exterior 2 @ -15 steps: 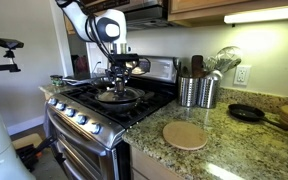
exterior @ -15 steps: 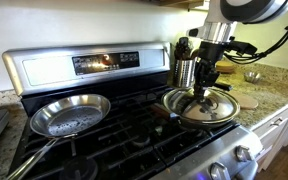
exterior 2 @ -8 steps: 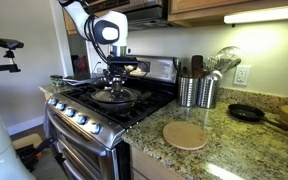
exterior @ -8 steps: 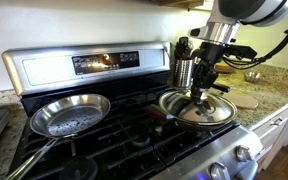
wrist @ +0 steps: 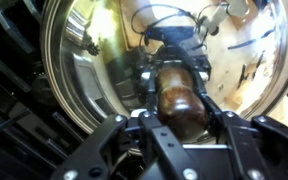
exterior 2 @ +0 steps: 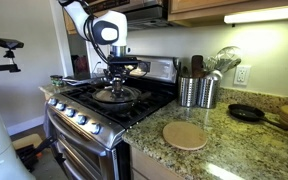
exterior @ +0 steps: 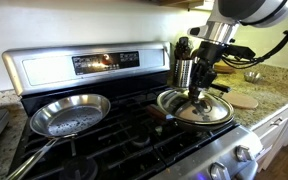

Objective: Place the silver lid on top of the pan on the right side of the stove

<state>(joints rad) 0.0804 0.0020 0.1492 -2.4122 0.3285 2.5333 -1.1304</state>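
The silver lid is over the right front burner of the stove, tilted a little. It covers the black pan, of which only the handle and a dark rim below the lid's front edge show. My gripper comes straight down and is shut on the lid's brown knob. The wrist view shows the shiny lid filling the frame, with my fingers on both sides of the knob. In an exterior view the lid and gripper are over the stove's grates.
A shiny steel frying pan sits on the left burner. Two metal utensil holders stand beside the stove. A round wooden disc and a small black pan lie on the granite counter.
The gripper has shifted the lid slightly toward the stove's middle, still holding the knob. The pan under the lid has moved along with it; nothing else has moved.
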